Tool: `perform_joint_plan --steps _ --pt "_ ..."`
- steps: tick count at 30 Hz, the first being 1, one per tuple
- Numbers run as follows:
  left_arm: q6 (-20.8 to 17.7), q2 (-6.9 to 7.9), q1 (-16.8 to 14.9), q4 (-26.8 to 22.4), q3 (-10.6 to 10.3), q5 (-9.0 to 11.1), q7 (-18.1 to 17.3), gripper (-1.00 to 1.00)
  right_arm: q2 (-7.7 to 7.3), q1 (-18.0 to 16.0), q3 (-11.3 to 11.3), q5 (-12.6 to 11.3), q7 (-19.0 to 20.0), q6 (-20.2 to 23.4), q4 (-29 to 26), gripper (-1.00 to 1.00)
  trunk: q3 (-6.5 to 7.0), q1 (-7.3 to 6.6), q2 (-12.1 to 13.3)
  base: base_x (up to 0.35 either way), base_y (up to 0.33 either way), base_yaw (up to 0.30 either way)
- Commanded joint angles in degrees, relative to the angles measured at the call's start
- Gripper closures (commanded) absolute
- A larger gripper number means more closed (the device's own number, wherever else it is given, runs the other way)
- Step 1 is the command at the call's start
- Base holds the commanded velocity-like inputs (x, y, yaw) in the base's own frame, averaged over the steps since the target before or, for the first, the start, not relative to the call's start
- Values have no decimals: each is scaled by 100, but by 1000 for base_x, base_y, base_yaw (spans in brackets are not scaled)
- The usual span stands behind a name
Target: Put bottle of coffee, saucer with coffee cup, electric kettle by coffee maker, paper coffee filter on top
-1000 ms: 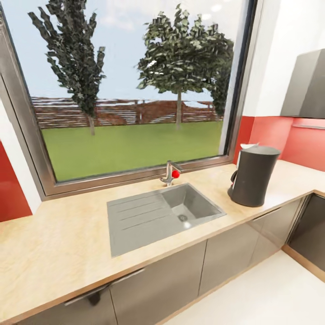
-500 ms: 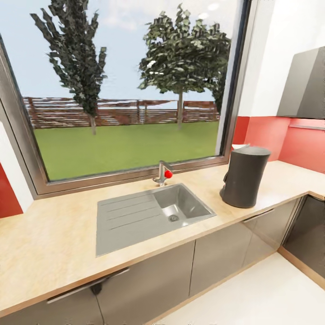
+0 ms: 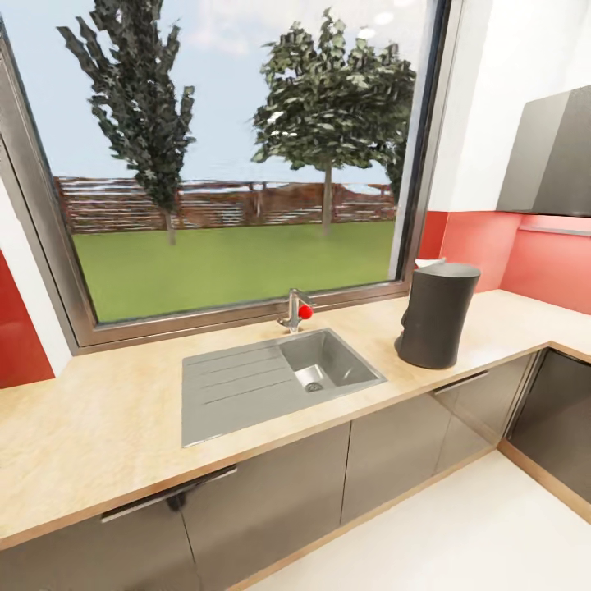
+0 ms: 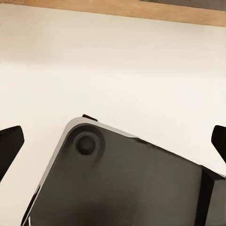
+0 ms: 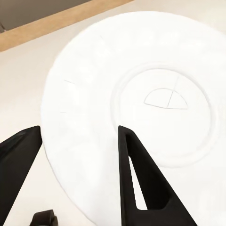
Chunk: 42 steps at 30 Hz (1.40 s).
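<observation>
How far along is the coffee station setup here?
Done: the coffee maker stands on the countertop; a white bit at its top rim may be the filter, too small to tell. In hand: the right gripper appears to grip the saucer. Left: setting the saucer, cup, bottle and kettle beside the coffee maker.

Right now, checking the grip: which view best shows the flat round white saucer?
Right wrist view: the saucer looms close, rim between the right gripper's fingers. Head view offers the wood-grain countertop and grey coffee maker; left wrist view, pale floor.
</observation>
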<state>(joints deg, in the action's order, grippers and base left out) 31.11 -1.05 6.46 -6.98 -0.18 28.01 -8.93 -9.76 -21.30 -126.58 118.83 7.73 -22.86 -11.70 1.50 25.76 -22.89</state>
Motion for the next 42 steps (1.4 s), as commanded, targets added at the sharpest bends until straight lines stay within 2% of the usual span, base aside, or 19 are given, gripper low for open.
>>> perform_joint_plan --steps 1,7,13,19,22,25,31,33,38,42 --pt "6 0 4 -5 8 69 -47 -100 -7 -6 -49 8 56 -25 -12 100 -1 2 -3 -6 0 0" --pt "16 6 4 -5 30 96 -47 -100 1 -6 -42 19 79 -33 0 100 -1 2 -3 -2 0 0" --pt "6 12 4 -5 8 108 -47 -100 -131 -6 -49 17 62 -83 1 100 -1 2 -3 0 0 0" --pt "-48 84 4 -89 6 92 -47 -100 -158 -6 -52 27 55 31 1 100 -1 2 -3 0 0 0" --pt "-51 94 4 -92 -5 57 -47 -100 -237 -13 -58 29 71 498 73 100 -1 2 -3 0 0 0" --pt "-52 104 4 -80 -7 78 -47 -100 -277 -7 -44 36 -20 831 399 100 -1 2 -3 0 0 0" --pt "-52 114 4 -75 -1 93 -47 -100 -494 -97 -37 47 -742 1496 1195 100 -1 2 -3 0 0 0" --pt "-52 106 4 -75 0 92 -47 -100 -530 -279 -37 52 -838 1662 1277 100 -1 2 -3 0 0 0" --pt "-57 112 4 -80 0 98 -47 -100 -535 -935 -41 61 -902 2533 1353 100 -1 2 -3 0 0 0" --pt "-60 114 4 -88 0 93 -47 -100 -393 -1421 -39 72 -890 3088 1368 100 -1 2 -3 0 0 0"
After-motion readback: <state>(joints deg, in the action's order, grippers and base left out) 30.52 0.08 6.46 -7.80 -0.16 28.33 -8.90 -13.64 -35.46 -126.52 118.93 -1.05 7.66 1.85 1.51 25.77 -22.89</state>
